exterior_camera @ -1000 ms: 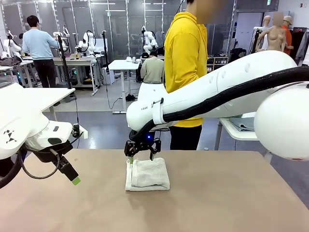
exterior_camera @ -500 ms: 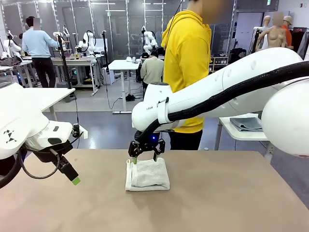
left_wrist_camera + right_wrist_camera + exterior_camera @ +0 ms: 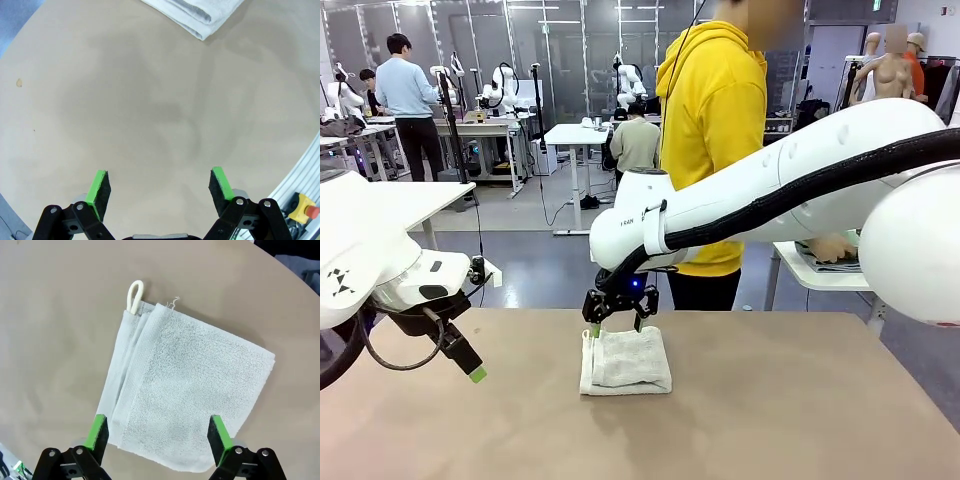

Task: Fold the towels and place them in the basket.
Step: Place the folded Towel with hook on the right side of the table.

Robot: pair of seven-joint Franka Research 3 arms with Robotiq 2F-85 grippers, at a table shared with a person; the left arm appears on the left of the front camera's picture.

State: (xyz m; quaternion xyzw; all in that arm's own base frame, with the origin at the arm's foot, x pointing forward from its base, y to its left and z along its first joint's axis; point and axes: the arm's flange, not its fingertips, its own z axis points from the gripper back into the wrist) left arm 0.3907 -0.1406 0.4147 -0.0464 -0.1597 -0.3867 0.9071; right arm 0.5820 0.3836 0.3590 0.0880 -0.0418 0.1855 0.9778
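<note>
Folded cream towel (image 3: 625,360) on table (image 3: 800,400), right tool (image 3: 617,325) above it with jaws apart, left tool (image 3: 160,175) likewise, empty

Folded cream-white towel (image 3: 626,361) with corner loop lies flat mid-table.

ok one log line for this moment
towel: folded, flat on table | right jaws: open, over towel's far edge | left jaws: open, over table left of towel

Lab hall, rows of workbenches (image 3: 575,133)
</note>
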